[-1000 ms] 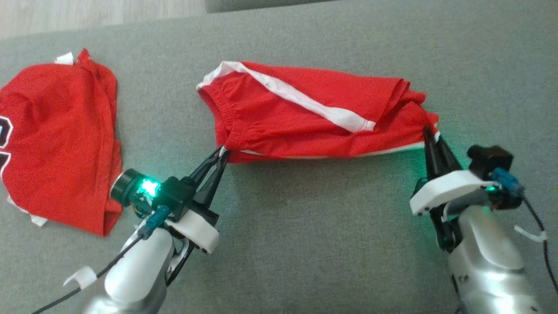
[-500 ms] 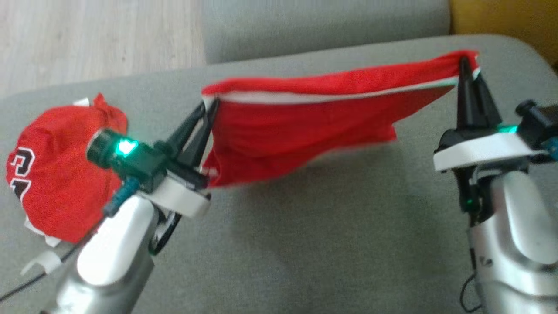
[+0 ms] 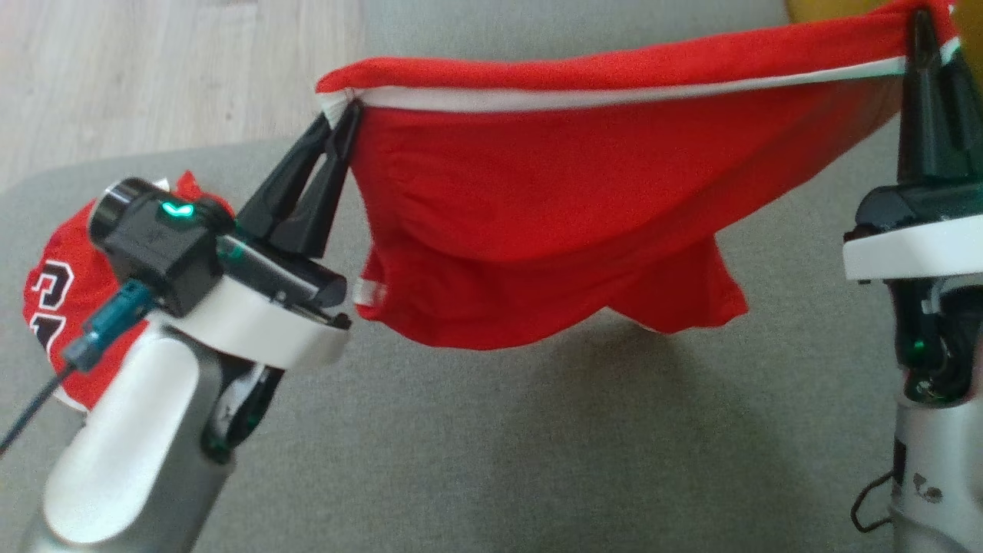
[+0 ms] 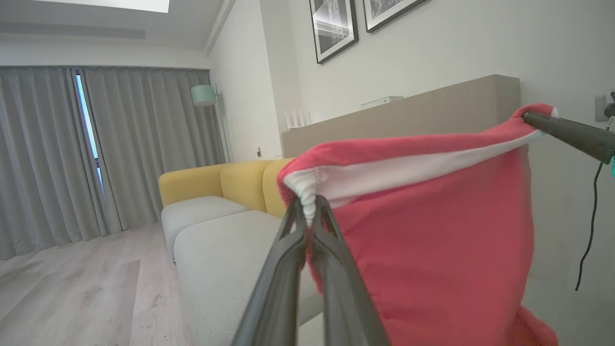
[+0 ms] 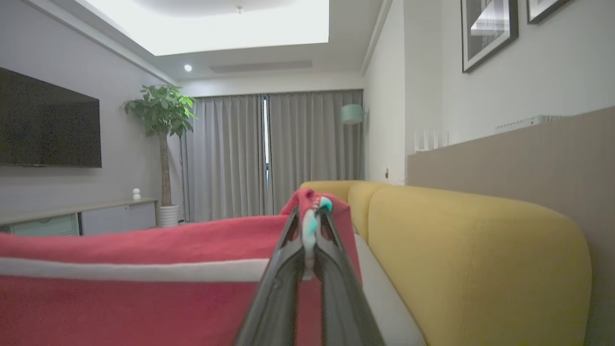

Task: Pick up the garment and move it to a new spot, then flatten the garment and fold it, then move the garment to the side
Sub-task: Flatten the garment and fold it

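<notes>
Left claw (image 3: pixel 347 114) clamped on the white-trimmed left corner of the red shorts (image 3: pixel 568 207) | right claw (image 3: pixel 925 31) pinched shut on the right corner, tips almost at the frame top | shorts stretched aloft between both, over the grey sofa cushion (image 3: pixel 537 453) | red jersey (image 3: pixel 54 307) left, half hidden behind the left arm, number cut off

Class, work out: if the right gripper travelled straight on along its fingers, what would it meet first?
The right gripper is shut on the red shorts; beyond that corner the way looks free, until probably the yellow sofa, depth unclear.
</notes>
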Robot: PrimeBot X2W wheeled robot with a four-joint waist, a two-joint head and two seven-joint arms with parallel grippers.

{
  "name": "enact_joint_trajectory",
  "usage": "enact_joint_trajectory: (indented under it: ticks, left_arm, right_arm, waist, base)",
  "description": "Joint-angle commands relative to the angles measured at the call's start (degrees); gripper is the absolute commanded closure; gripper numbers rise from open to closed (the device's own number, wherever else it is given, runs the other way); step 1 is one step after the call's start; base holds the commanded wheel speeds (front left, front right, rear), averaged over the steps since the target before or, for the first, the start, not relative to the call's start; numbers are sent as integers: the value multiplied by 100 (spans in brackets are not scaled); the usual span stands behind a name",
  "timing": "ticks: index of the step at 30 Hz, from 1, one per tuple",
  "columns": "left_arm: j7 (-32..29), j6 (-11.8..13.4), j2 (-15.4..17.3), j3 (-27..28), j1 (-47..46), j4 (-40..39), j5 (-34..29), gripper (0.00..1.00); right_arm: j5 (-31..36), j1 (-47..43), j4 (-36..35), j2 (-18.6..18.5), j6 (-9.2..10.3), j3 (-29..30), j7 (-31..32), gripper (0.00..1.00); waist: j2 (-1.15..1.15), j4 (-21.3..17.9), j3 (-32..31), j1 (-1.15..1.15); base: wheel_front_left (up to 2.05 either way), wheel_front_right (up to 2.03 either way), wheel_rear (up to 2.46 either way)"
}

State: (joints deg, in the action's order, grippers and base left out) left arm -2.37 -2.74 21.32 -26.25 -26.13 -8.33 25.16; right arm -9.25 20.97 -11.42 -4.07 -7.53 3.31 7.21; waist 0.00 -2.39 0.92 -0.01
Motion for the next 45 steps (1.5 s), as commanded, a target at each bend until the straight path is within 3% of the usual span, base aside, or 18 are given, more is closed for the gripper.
enact_joint_trajectory:
  ticks: [1,7,13,19,24,29,33,39,45]
  left_arm:
    - [-114,45,247,355,-285,-279,74,100]
    - [-607,-206,469,314,-960,-45,228,100]
    - [-627,-452,538,191,-2942,1399,586,100]
    - [277,-472,561,10,-5066,2867,467,100]
    - [1352,-473,435,-346,-5854,3885,477,100]
    - [1709,-474,108,-719,-5631,4402,745,100]
    - [1733,-474,-38,-964,-5025,4325,797,100]
    - [1735,-474,-22,-1275,-4009,3990,803,100]
    - [1736,-474,140,-1757,-2889,3708,863,100]
  right_arm:
    - [-2,130,-289,77,4,-68,125,100]
    - [-57,674,-77,112,4,27,513,100]
    - [183,2825,1431,116,4,-143,470,100]
    - [489,5081,3070,118,4,72,-511,100]
    - [672,5821,4297,118,4,299,-1390,100]
    - [652,5593,5503,119,4,413,-1754,100]
    - [831,5256,6329,119,4,580,-1798,100]
    - [1098,4815,7150,42,4,534,-1469,100]
    - [1070,4332,7861,-215,4,60,-843,100]
  waist:
    - [0,37,171,1]
    - [0,43,880,1]
    - [0,-125,2083,1]
    - [0,-259,2692,1]
    - [0,-283,2784,1]
    - [0,-202,2867,1]
    - [0,-120,2881,1]
    - [0,-25,2664,1]
    - [0,24,2165,1]
  base:
    - [0,0,0]
    - [0,0,0]
    - [0,0,0]
    - [0,0,0]
    - [0,0,0]
    - [0,0,0]
    - [0,0,0]
    - [0,0,0]
    - [0,0,0]
